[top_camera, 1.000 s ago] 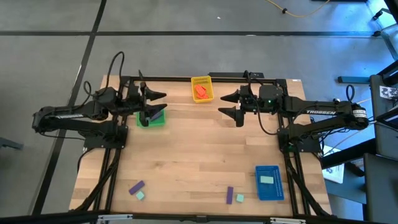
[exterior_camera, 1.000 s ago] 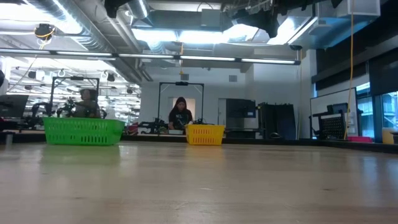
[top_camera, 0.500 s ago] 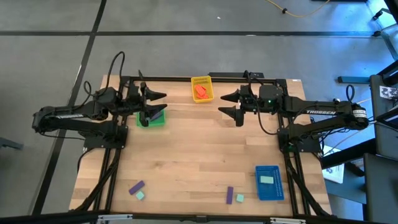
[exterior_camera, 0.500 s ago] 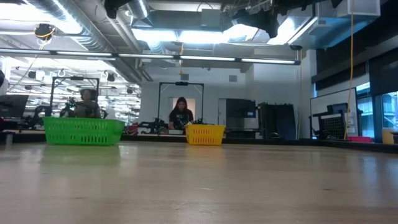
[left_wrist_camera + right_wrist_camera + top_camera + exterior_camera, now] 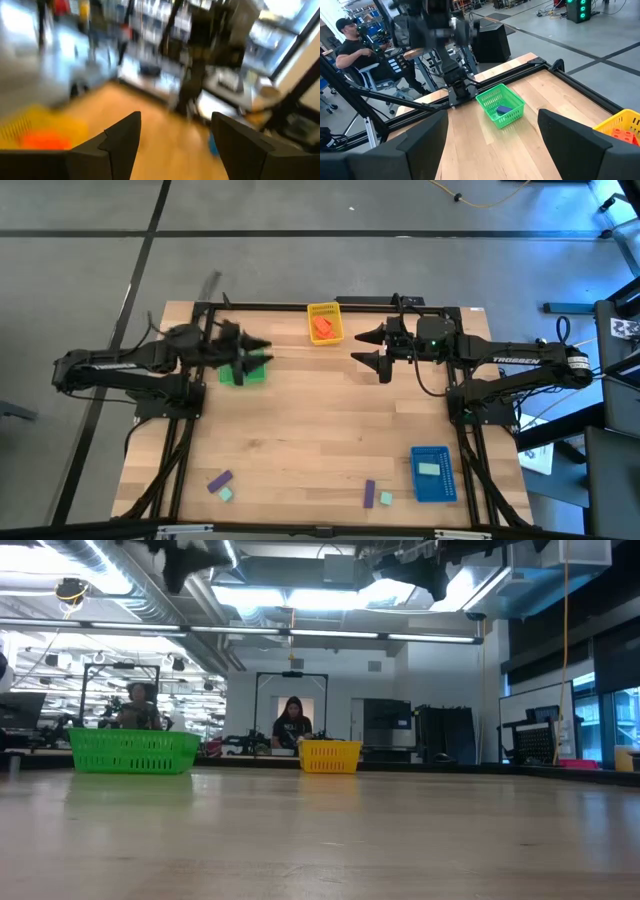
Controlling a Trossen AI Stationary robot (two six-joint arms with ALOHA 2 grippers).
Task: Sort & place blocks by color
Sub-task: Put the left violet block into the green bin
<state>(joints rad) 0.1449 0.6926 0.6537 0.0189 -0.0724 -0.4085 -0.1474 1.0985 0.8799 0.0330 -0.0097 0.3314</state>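
High view, blocks: orange-red ones [image 5: 321, 327] in the yellow tray [image 5: 325, 309] at the table's [image 5: 320, 420] far edge; one purple block [image 5: 503, 109] in the green tray [image 5: 243, 374], seen from the right wrist; a mint block [image 5: 429, 469] in the blue tray [image 5: 432, 490] near the right front. Loose on the front of the table: a purple [image 5: 219, 480] and mint [image 5: 225, 494] pair at left, a purple [image 5: 369, 493] and mint [image 5: 385, 498] pair just left of the blue tray. Left gripper [image 5: 255, 350], fingers spread, empty, above the green tray. Right gripper [image 5: 368, 348], fingers spread, empty, right of the yellow tray. People [image 5: 291, 722] sit in the room beyond.
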